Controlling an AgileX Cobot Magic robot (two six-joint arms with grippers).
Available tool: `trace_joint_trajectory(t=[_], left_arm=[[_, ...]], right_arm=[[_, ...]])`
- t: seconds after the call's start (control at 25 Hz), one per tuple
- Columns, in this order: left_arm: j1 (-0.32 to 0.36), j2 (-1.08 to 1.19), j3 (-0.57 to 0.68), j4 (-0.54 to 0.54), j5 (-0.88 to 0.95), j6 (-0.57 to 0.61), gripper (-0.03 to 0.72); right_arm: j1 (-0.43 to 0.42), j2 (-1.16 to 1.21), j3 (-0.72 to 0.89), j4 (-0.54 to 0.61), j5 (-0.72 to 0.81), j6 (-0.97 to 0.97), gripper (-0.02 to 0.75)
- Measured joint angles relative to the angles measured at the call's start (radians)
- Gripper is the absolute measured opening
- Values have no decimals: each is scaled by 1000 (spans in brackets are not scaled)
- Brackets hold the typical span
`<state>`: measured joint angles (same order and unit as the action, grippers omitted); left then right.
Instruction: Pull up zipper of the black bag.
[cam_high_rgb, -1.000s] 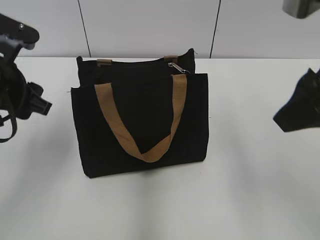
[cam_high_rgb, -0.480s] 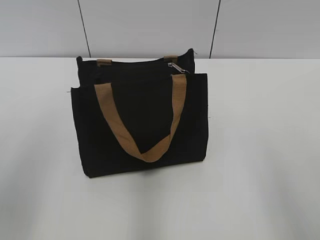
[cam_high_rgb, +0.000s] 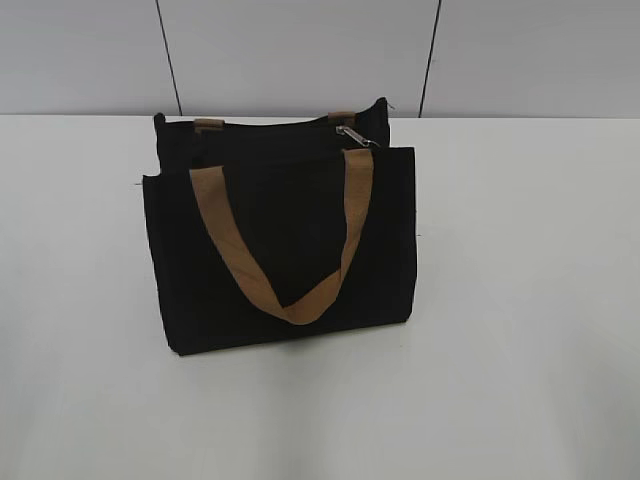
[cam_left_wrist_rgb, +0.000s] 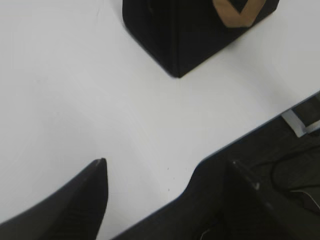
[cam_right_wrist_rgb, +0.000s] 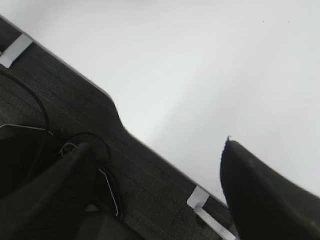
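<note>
- The zipper (cam_high_rgb: 352, 134) pull shows as a small silver tab at the right end of the black bag's (cam_high_rgb: 285, 245) top edge, just above the right root of the tan handle (cam_high_rgb: 290, 240); nobody is touching it.
- The bag stands upright near the middle of the worktop (cam_high_rgb: 520, 300), unmoved over the last second.
- Both arms have left the exterior view since a second ago, so the pull looks either finished or not yet begun; which, I cannot tell.
- The left gripper (cam_left_wrist_rgb: 150, 195) hangs over the worktop's near edge with fingers spread apart, the bag's corner well ahead of it.
- The right gripper (cam_right_wrist_rgb: 160, 170) is likewise spread and empty, by the worktop's edge.
- Beyond stands a pale panelled wall (cam_high_rgb: 300, 55); cables lie on dark flooring (cam_right_wrist_rgb: 55, 115).
</note>
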<state>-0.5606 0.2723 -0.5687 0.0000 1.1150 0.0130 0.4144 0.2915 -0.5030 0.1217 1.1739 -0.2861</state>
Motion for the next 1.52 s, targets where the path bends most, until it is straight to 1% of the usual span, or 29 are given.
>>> trace_joint_trajectory(t=[0.16, 0.56, 0.6, 0.68, 0.76, 0.8, 0.92, 1.0, 1.08, 1.16, 1.24, 1.52], left_arm=[[0, -83, 25, -21, -40, 56, 533], [0, -86, 27, -26, -45, 66, 533], [7, -86, 27, -26, -45, 66, 533], [51, -86, 27, -29, -45, 66, 533], [131, -90, 27, -29, -46, 67, 533], [172, -97, 27, -29, -47, 67, 533], [326, -132, 27, -29, -47, 67, 533], [410, -167, 27, -29, -47, 67, 533], [479, -208, 27, -29, -47, 67, 532], [523, -248, 28, -29, -47, 68, 532], [544, -275, 28, -28, -47, 68, 529], [549, -279, 30, -26, -47, 69, 492]], right_arm=[[0, -7, 32, -12, -64, 8, 596], [0, -6, 34, -14, -78, 12, 596], [0, -6, 34, -14, -79, 12, 596], [-23, -6, 34, -9, -79, 12, 596], [-80, -10, 34, -1, -79, 12, 596], [-125, -21, 34, 4, -79, 12, 596], [-271, -71, 35, 12, -80, 12, 596], [-363, -126, 35, 16, -80, 12, 596], [-443, -188, 35, 17, -80, 13, 596], [-487, -247, 35, 20, -80, 13, 596], [-505, -289, 35, 24, -79, 13, 596], [-506, -300, 35, 36, -79, 14, 596]])
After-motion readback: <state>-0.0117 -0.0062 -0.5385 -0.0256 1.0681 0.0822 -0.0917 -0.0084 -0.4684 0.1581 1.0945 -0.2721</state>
